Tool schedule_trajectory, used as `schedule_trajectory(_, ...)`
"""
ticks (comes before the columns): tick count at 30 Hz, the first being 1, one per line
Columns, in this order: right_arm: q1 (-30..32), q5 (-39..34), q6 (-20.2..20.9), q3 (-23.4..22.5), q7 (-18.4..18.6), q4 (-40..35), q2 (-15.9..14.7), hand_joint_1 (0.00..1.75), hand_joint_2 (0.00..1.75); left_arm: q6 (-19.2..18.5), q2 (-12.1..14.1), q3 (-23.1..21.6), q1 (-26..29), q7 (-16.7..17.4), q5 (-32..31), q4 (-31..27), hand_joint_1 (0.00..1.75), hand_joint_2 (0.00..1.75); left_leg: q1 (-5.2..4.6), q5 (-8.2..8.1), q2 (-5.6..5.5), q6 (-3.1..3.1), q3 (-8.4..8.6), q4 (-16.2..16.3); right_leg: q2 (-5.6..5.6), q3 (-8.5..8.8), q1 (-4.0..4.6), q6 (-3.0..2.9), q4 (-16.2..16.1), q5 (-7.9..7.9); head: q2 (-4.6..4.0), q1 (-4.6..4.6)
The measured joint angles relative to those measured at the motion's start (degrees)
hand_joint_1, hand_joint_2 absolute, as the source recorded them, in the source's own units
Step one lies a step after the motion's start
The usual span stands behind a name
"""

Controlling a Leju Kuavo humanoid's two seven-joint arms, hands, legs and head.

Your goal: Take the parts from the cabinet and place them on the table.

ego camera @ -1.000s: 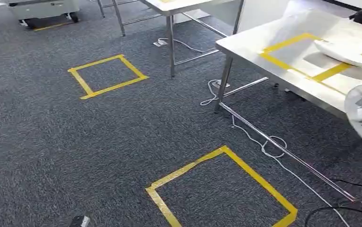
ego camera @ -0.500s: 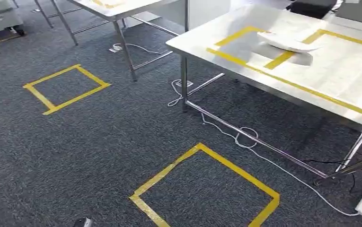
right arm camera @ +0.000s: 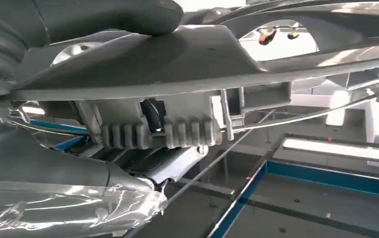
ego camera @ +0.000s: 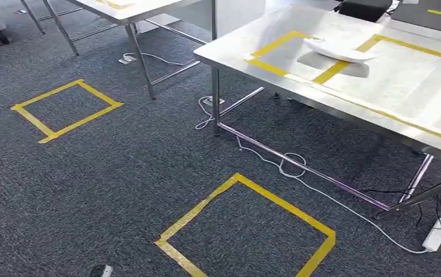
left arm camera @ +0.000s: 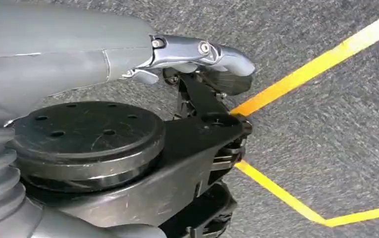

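shiny steel table [ego camera: 379, 109] with yellow tape lines [ego camera: 275, 40], flat white part [ego camera: 345, 51], maybe a tray, on top

The tabletop [ego camera: 379, 86] runs off the frame's right edge. A grey part [right arm camera: 142, 64] hides the right robot hand's [right arm camera: 157, 134] fingers; its grasp is unclear.

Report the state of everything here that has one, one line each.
white dish: resting on the table.
power strip: lying on the floor, cable attached.
left hand: hanging above the floor, a black part held in it.
right hand: gripping the rim of a grey plate.
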Motion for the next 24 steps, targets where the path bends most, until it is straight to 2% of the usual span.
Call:
schedule_trajectory(1, -0.1, 0.0, 0.0, 0.0, 0.0, 0.2, 0.0, 1.75, 1.75, 0.0, 0.0, 0.0, 0.0, 0.0, -0.1, 0.0, 0.00, 1.75, -0.04, -0.03, 0.00, 0.04, -0.01, 0.0, 0.00, 0.00, -0.02, 0.09, -0.1, 0.04, 0.00, 0.00)
schedule_trajectory(2, -0.2, 0.0, 0.0, 0.0, 0.1, 0.3, 0.1, 1.75, 1.75, 0.0, 0.2, 0.0, 0.0, -0.1, -0.2, 0.0, 0.00, 1.75, -0.38, -0.62, 0.04, 1.06, 0.09, -0.7, 0.18, 0.47, -0.16, 1.23, -0.2, 0.68, 0.00, -0.07)
schedule_trajectory(3, -0.2, -0.1, 0.0, 0.0, 0.1, 0.6, 0.2, 1.75, 1.75, -0.1, 0.2, 0.0, 0.0, -0.2, -0.2, 0.0, 0.00, 1.75, -0.28, -0.83, 0.21, 1.49, 0.63, -1.6, -0.08, 0.01, 0.04, 1.58, 0.6, 1.77, 0.00, -0.02)
schedule_trajectory(4, -0.4, 0.0, 0.0, 0.0, 0.2, 0.6, 0.2, 1.75, 1.75, -0.1, 0.0, 0.0, 0.0, -0.2, -0.3, 0.0, 0.00, 1.75, 0.22, -0.41, 0.25, 1.95, 1.84, -2.1, -0.29, 0.02, 0.01, 1.54, 0.7, 1.47, 0.00, -0.09)
schedule_trajectory(5, -0.5, 0.0, -0.1, 0.1, 0.3, 0.9, 0.3, 1.75, 1.75, 0.0, 0.2, 0.0, 0.1, -0.2, -0.3, 0.0, 0.00, 1.75, 0.30, -0.56, 0.73, 2.16, 2.50, -2.6, -2.26, -0.32, 0.24, 1.12, 1.6, 0.27, 0.00, 0.34)
schedule_trajectory(6, -0.7, 0.1, -0.1, 0.2, 0.5, 1.0, 0.3, 1.75, 1.75, 0.0, 0.2, 0.0, 0.2, -0.2, -0.4, 0.0, 0.00, 1.75, 0.32, -0.70, 0.98, 2.30, 2.91, -2.6, -3.37, -1.62, 0.23, 1.17, 4.2, -1.11, 0.00, 0.72)
schedule_trajectory(7, -0.9, 0.1, -0.2, 0.3, 0.6, 1.2, 0.3, 1.75, 1.75, 0.0, 0.2, 0.0, 0.3, -0.2, -0.4, 0.0, 0.00, 1.75, 0.35, -0.91, 1.26, 2.14, 3.19, -2.6, -3.89, -4.03, 0.09, 1.15, 8.6, -3.16, 0.00, 0.65)
schedule_trajectory(8, -0.9, 0.2, -0.2, 0.4, 0.6, 1.4, 0.3, 1.75, 1.75, 0.0, 0.2, 0.0, 0.4, -0.2, -0.4, 0.0, 0.00, 1.75, 0.42, -1.22, 1.60, 1.87, 3.41, -2.6, -4.13, -6.82, -0.16, 0.91, 13.4, -5.26, 0.00, 0.68)
schedule_trajectory(9, -0.9, 0.2, -0.2, 0.5, 0.6, 1.5, 0.3, 1.75, 1.75, 0.0, 0.2, 0.0, 0.6, -0.2, -0.4, 0.0, 0.00, 1.75, 0.58, -1.51, 1.81, 1.49, 3.65, -2.6, -4.19, -8.88, -0.39, 1.34, 16.7, -6.22, 0.00, 0.61)
schedule_trajectory(10, -0.8, 0.3, -0.2, 0.6, 0.7, 1.8, 0.3, 1.75, 1.75, 0.0, 0.3, 0.0, 0.7, -0.1, -0.4, 0.0, 0.00, 1.75, 0.93, -1.90, 2.02, 0.90, 4.05, -2.6, -4.34, -10.06, -0.82, 2.17, 17.7, -5.82, 0.00, 0.68)
schedule_trajectory(11, -0.7, 0.3, -0.2, 0.7, 0.8, 2.1, 0.3, 1.75, 1.75, 0.0, 0.3, 0.0, 0.9, -0.1, -0.5, 0.0, 0.00, 1.75, 1.34, -2.38, 2.12, 0.30, 4.57, -2.6, -4.54, -9.40, -1.37, 3.14, 15.8, -4.15, 0.00, 0.65)
schedule_trajectory(12, -0.7, 0.4, -0.2, 0.8, 0.8, 2.3, 0.3, 1.75, 1.75, 0.0, 0.3, 0.0, 1.0, 0.0, -0.6, 0.0, 0.00, 1.75, 1.93, -2.98, 2.18, -0.42, 5.23, -2.5, -4.80, -7.48, -2.04, 3.37, 11.4, -2.61, 0.00, 0.68)
schedule_trajectory(13, -0.7, 0.4, -0.2, 0.9, 0.8, 2.4, 0.3, 1.75, 1.75, 0.0, 0.3, 0.0, 1.0, 0.0, -0.6, 0.0, 0.00, 1.75, 2.51, -3.70, 2.19, -1.24, 5.98, -2.4, -5.08, -5.03, -2.93, 4.28, 6.4, -0.83, 0.00, 0.70)
schedule_trajectory(14, -0.7, 0.4, -0.2, 0.9, 0.8, 2.6, 0.4, 1.75, 1.75, 0.0, 0.7, 0.0, 1.1, 0.0, -0.6, 0.0, 0.00, 1.75, 2.32, -4.63, 2.37, -2.25, 6.54, -1.9, -5.56, -3.01, -4.23, 5.91, 2.1, 1.54, 0.00, 0.81)
schedule_trajectory(15, -1.2, 0.3, -0.4, 1.1, 0.8, 3.3, 1.0, 1.75, 1.75, 0.0, 1.5, 0.0, 1.3, 0.0, -0.6, -0.2, 0.00, 1.75, 2.23, -5.57, 2.59, -3.17, 7.04, -1.6, -5.84, -3.84, -3.63, 6.33, 3.0, 0.85, 0.00, 1.61)
schedule_trajectory(16, -1.4, 0.4, -0.4, 1.2, 0.8, 3.4, 1.0, 1.75, 1.75, 0.0, 1.2, 0.0, 1.1, 0.0, -0.6, -0.2, 0.00, 1.75, 2.28, -6.53, 2.81, -3.68, 7.16, -1.5, -5.21, -3.36, -3.39, 3.36, 3.2, -0.99, 0.00, 0.90)
schedule_trajectory(17, -0.9, 0.5, -0.5, 1.2, 1.0, 3.4, 1.2, 1.75, 1.75, 0.0, 1.2, 0.0, 0.9, 0.0, -0.6, -0.2, 0.00, 1.75, 2.47, -7.30, 2.79, -4.04, 7.62, -1.6, -4.82, -3.36, -3.73, 2.81, 3.6, -1.00, 0.00, 0.50)
schedule_trajectory(18, -0.9, 0.4, -0.5, 1.2, 1.0, 3.4, 1.2, 1.75, 1.75, 0.0, 1.2, 0.0, 0.7, 0.0, -0.6, -0.2, 0.00, 1.75, 2.62, -7.13, 2.81, -4.73, 8.01, -1.2, -4.75, -3.23, -3.65, 2.31, 3.9, -1.69, 0.00, 0.29)
schedule_trajectory(19, -0.9, 0.5, -0.5, 1.3, 1.0, 3.4, 1.2, 1.75, 1.75, 0.0, 1.1, 0.0, 0.4, 0.0, -0.6, -0.2, 0.00, 1.75, 2.77, -5.62, 2.64, -5.32, 7.06, 0.8, -4.16, -2.47, -3.32, 1.76, 4.4, -2.13, 0.00, -0.05)
schedule_trajectory(20, -0.4, 0.5, -0.5, 1.4, 1.0, 3.4, 1.3, 1.75, 1.75, 0.0, 0.8, 0.0, 0.1, 0.0, -0.7, -0.2, 0.00, 1.75, 2.82, -3.27, 2.69, -5.50, 5.11, 5.0, -4.33, -1.84, -3.22, 0.95, 3.9, -2.80, 0.00, -0.51)
schedule_trajectory(21, -0.5, 0.6, -0.5, 1.5, 1.1, 3.4, 1.3, 1.75, 1.75, 0.0, 0.8, 0.0, -0.1, 0.0, -0.7, -0.1, 0.00, 1.75, 2.67, -2.00, 2.79, -5.34, 1.73, 9.9, -4.44, -1.03, -3.07, 0.72, 3.7, -3.36, 0.00, -0.59)
schedule_trajectory(22, -0.8, 0.6, -0.6, 1.6, 1.2, 3.4, 1.3, 1.75, 1.75, 0.0, 0.7, 0.0, 0.0, 0.1, -0.7, -0.1, 0.00, 1.75, 2.55, -2.95, 2.81, -5.07, -2.60, 15.0, -4.39, 0.16, -2.87, 0.21, 3.1, -3.97, 0.00, -0.79)
schedule_trajectory(23, -0.8, 0.7, -0.9, 1.7, 1.4, 3.4, 1.3, 1.75, 1.75, 0.0, 0.7, 0.0, 0.1, 0.2, -0.8, -0.1, 0.00, 1.75, 2.31, -5.42, 2.81, -4.80, -5.76, 17.9, -4.35, 1.35, -2.66, -0.10, 2.6, -4.62, 0.00, -0.94)
schedule_trajectory(24, -0.8, 0.8, -1.2, 1.8, 1.6, 3.4, 1.3, 1.75, 1.75, 0.1, 0.7, 0.0, 0.4, 0.4, -0.8, -0.1, 0.00, 1.75, 1.99, -8.49, 2.80, -4.45, -8.14, 18.9, -4.19, 2.77, -2.49, -0.31, 2.0, -5.25, 0.00, -0.94)
